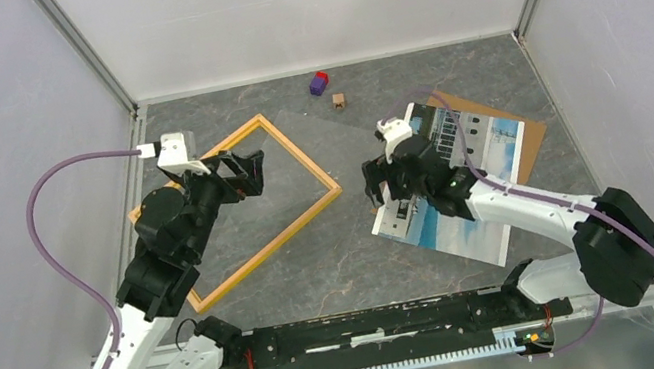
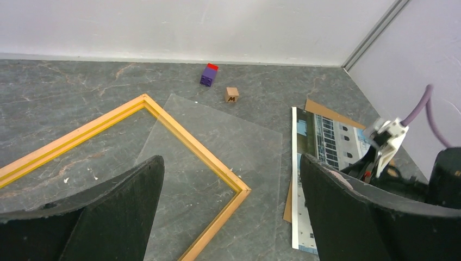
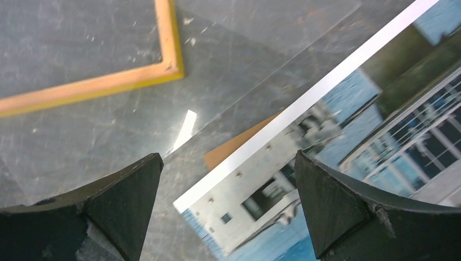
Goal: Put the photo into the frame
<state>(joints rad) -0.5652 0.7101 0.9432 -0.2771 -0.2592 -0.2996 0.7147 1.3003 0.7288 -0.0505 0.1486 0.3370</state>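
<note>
The frame of orange-yellow wood lies flat at the left centre, also seen in the left wrist view and, as one corner, in the right wrist view. The photo of white buildings and blue sky lies picture side up at the right, over a brown backing board. My left gripper hangs open above the frame's far side, nothing between its fingers. My right gripper stands open over the photo's left corner, holding nothing.
A clear sheet lies under the frame's right corner, reaching toward the photo. A purple block with a red top and a small wooden cube sit near the back wall. White walls close in the table on three sides.
</note>
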